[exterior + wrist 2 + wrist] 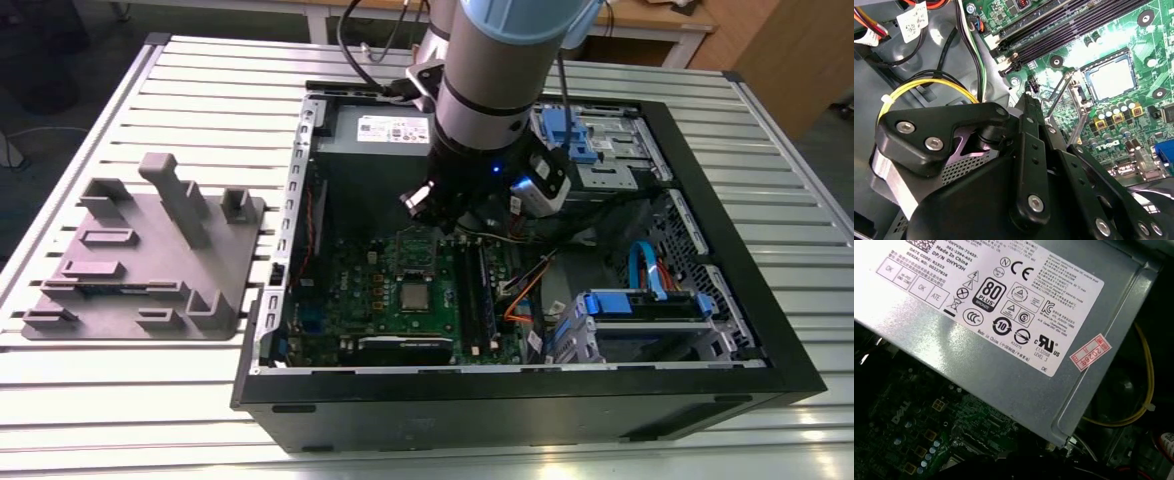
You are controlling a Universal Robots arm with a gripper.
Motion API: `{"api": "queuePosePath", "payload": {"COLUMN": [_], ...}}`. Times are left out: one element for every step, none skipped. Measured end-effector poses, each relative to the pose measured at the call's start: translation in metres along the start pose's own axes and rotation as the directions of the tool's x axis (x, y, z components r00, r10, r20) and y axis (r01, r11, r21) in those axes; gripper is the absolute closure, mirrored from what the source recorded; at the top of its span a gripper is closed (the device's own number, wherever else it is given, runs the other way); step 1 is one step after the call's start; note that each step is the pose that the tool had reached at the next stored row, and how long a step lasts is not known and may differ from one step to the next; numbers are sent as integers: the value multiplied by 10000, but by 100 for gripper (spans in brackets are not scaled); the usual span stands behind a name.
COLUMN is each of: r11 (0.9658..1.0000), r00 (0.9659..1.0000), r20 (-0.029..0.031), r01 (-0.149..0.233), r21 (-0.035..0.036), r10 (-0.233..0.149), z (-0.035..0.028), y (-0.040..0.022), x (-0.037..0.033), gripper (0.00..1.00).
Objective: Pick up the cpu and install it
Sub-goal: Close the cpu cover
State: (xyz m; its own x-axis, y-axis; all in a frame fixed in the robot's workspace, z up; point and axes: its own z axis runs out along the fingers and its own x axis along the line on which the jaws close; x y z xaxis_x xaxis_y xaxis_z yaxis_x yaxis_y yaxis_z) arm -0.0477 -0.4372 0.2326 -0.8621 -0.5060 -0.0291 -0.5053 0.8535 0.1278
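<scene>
My jaws stand closed, with nothing between them. My gripper [449,226] hangs inside the open computer case [534,405], low over the upper part of the green motherboard [358,290]. The cpu [416,297] lies flat in its socket [1085,75] on that board, apart from me and nearer the exterior camera. In the second wrist view the cpu [1111,80] shows as a pale silver square, with the socket's metal frame [1068,100] swung up beside it. A yellow cable [929,90] loops past my wrist, and the silver power supply [1004,340] sits close behind me. The case rests on a table [134,420] of pale ribbed metal slats. On the exterior view's left lies a grey fixture [147,250], just beside the case. Wooden furniture [667,20] stands beyond the table's far edge.
</scene>
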Motion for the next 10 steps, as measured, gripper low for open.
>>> {"api": "queuePosePath", "payload": {"r11": [9999, 9997, 9996, 9994, 9992, 9989, 9987, 9984, 9981, 9979], "r00": [9999, 9997, 9996, 9994, 9992, 9989, 9986, 9984, 9981, 9978], "r20": [-14, -29, -36, -43, -52, -61, -69, -76, -82, -88], "r01": [113, 226, 287, 343, 400, 463, 515, 562, 609, 654], "r21": [-4, -7, -9, -11, -12, -14, -17, -20, -23, -24], "r10": [-113, -226, -287, -343, -400, -463, -516, -562, -610, -654], "z": [0, 0, 0, -1, -3, -5, -10, -15, -22, -28], "y": [0, -1, -2, -3, -4, -4, -5, -5, -5, -4], "x": [0, -1, -3, -5, -7, -9, -11, -13, -13, -14], "gripper": [90, 90, 90, 90, 90, 90, 90, 90, 90, 90]}}
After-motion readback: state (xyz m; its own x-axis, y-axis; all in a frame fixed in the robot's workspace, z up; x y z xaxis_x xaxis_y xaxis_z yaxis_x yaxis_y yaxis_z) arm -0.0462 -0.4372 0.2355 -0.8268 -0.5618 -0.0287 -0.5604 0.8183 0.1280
